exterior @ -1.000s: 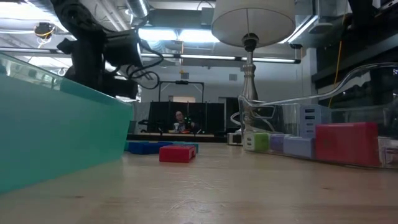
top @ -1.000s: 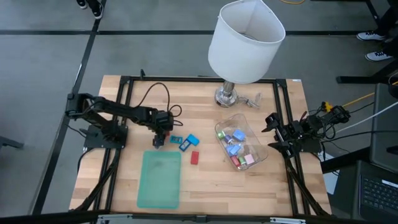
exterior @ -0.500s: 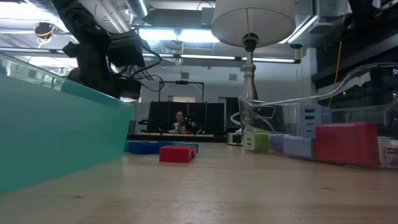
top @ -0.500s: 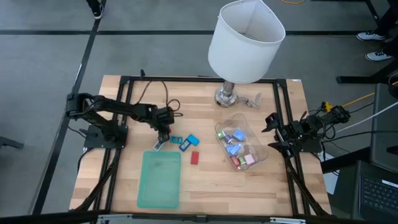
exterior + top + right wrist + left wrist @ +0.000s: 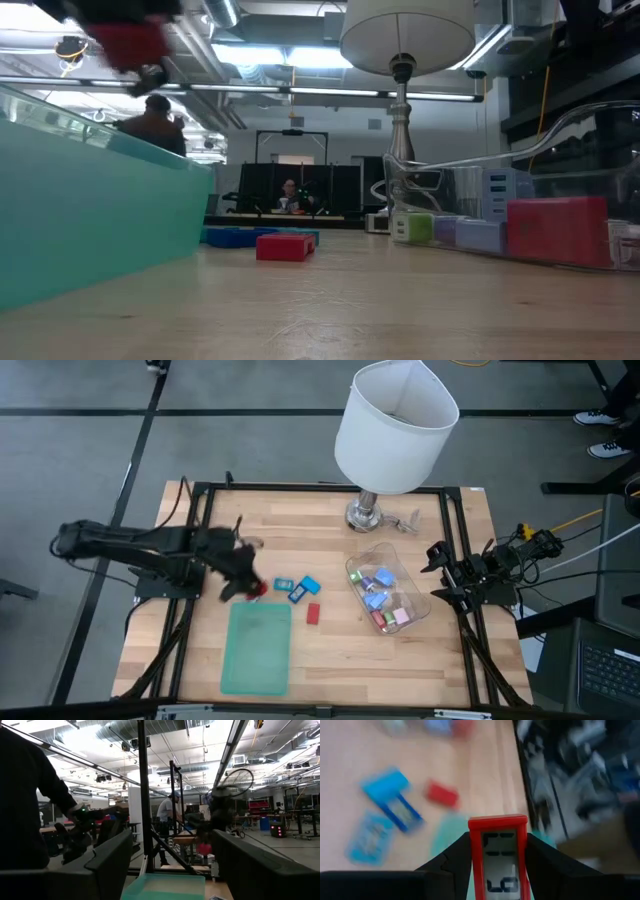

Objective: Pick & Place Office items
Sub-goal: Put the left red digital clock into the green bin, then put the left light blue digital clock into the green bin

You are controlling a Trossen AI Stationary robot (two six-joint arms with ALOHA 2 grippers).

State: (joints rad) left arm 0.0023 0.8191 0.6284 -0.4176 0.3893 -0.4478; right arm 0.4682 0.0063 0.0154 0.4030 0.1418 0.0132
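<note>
My left gripper (image 5: 250, 587) is shut on a small red office item with a pale display face (image 5: 498, 857), held in the air just beyond the far edge of the flat green tray (image 5: 256, 650). In the low view the red item (image 5: 130, 40) shows blurred, high above the tray's wall (image 5: 100, 220). A teal piece (image 5: 283, 583), a blue piece (image 5: 305, 588) and a red piece (image 5: 313, 613) lie flat on the table. More pieces fill the clear tub (image 5: 388, 598). My right gripper (image 5: 170, 870) waits open at the table's right edge. My left gripper pinches the red item by its two long side edges (image 5: 472, 865) between the two fingers (image 5: 451, 865). The item's display face is turned to the wrist camera. The fingers slant down toward the table, and the item is lifted clear of it.
A lamp with a white shade (image 5: 395, 425) stands on its metal base (image 5: 368, 515) at the far middle. A black frame (image 5: 200, 540) runs around the table. Bare wood lies between the tray and the tub. A person (image 5: 289, 195) sits far behind the table.
My left gripper has risen from the table beside the teal piece with the red item in its fingers. The red item is now lifted clear. The other pieces have stayed where they were.
</note>
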